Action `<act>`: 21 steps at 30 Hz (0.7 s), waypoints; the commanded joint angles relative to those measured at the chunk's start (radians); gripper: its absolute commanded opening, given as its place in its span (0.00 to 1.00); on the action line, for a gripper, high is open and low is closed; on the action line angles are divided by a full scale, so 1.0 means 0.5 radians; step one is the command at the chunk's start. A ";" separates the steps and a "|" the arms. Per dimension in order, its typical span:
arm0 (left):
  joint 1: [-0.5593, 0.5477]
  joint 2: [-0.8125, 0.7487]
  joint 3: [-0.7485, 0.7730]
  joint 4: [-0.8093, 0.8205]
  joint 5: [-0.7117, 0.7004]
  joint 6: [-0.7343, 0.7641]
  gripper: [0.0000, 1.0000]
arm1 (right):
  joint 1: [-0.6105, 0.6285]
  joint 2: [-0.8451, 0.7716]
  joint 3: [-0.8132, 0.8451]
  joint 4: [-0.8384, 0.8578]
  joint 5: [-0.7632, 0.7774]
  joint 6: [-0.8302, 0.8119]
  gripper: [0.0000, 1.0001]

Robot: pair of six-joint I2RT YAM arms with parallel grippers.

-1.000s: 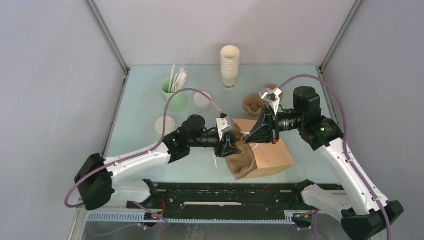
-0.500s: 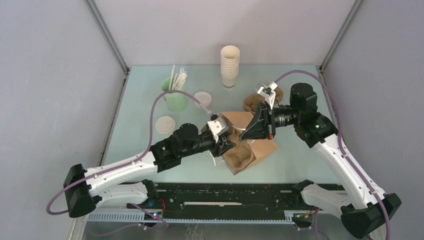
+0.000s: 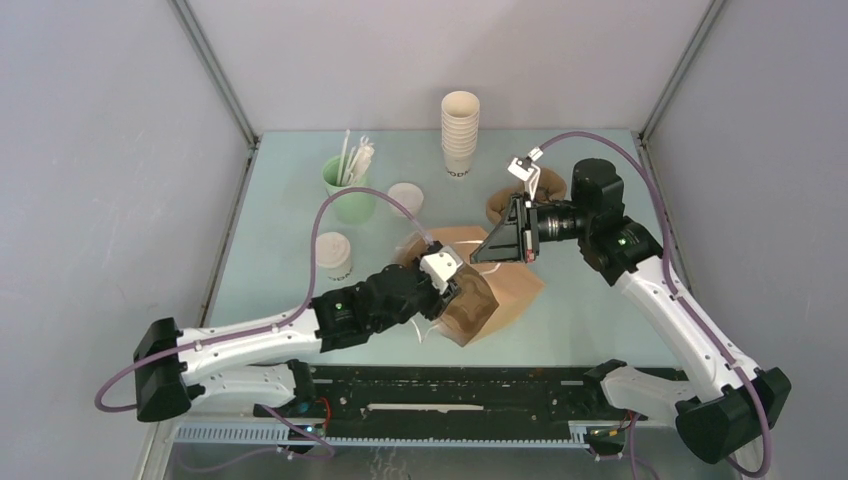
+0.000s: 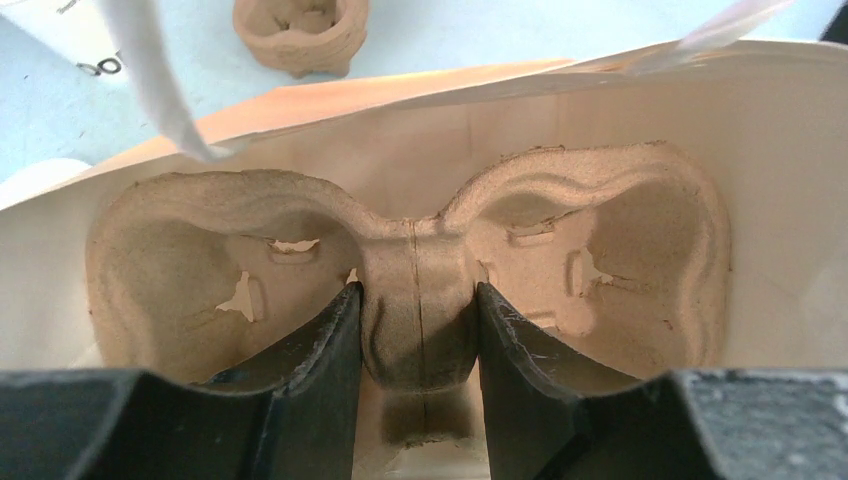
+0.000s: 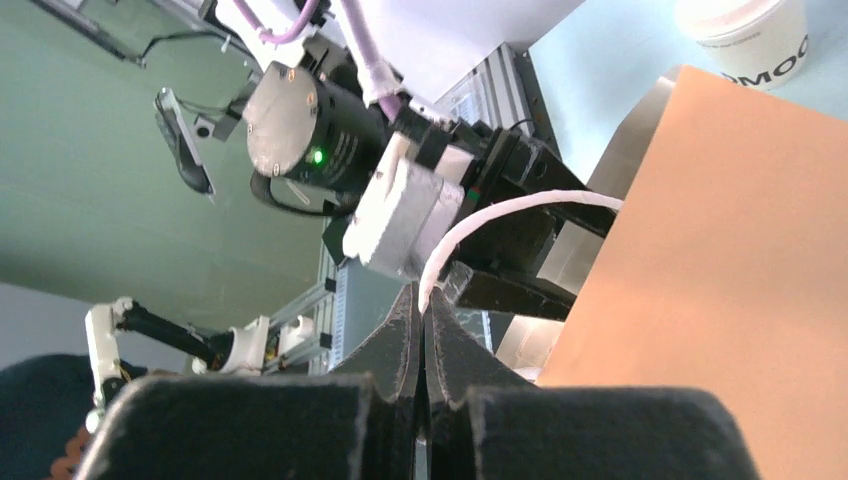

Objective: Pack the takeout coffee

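Observation:
The takeout coffee (image 3: pixel 333 255), a small lidded white cup with dark lettering, stands on the table behind the left arm, apart from it; it also shows in the right wrist view (image 5: pixel 745 35). A brown paper bag (image 3: pixel 515 285) lies tilted mid-table with its mouth toward the left arm. My left gripper (image 3: pixel 458 290) reaches into that mouth, and its jaws (image 4: pixel 418 300) are shut on the centre ridge of a pulp cup carrier (image 4: pixel 600 250). My right gripper (image 3: pixel 476 257) hangs over the bag, shut (image 5: pixel 425 300) on the bag's white handle (image 5: pixel 500 215).
A tall stack of lidless white cups (image 3: pixel 460 135) stands at the back. A mint-green cup with straws (image 3: pixel 345 190) and a low white lidded tub (image 3: pixel 405 198) are at the back left. More pulp carriers (image 3: pixel 500 208) lie behind the right gripper.
The left gripper moved a little left and back, keeping the carrier in the bag. The bag turned and slid left. The right gripper drew the handle back.

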 commanded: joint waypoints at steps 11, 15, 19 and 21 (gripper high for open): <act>-0.019 0.190 0.157 0.210 -0.306 -0.156 0.44 | -0.076 0.026 0.012 0.131 0.091 0.285 0.00; -0.033 0.120 0.025 0.472 -0.256 -0.129 0.44 | -0.076 0.030 0.012 0.130 0.087 0.285 0.00; -0.036 0.115 -0.067 0.647 -0.250 -0.003 0.45 | -0.073 0.027 0.014 0.145 0.081 0.299 0.00; -0.036 0.139 -0.084 0.688 -0.255 0.061 0.45 | -0.069 0.027 0.015 0.147 0.078 0.305 0.00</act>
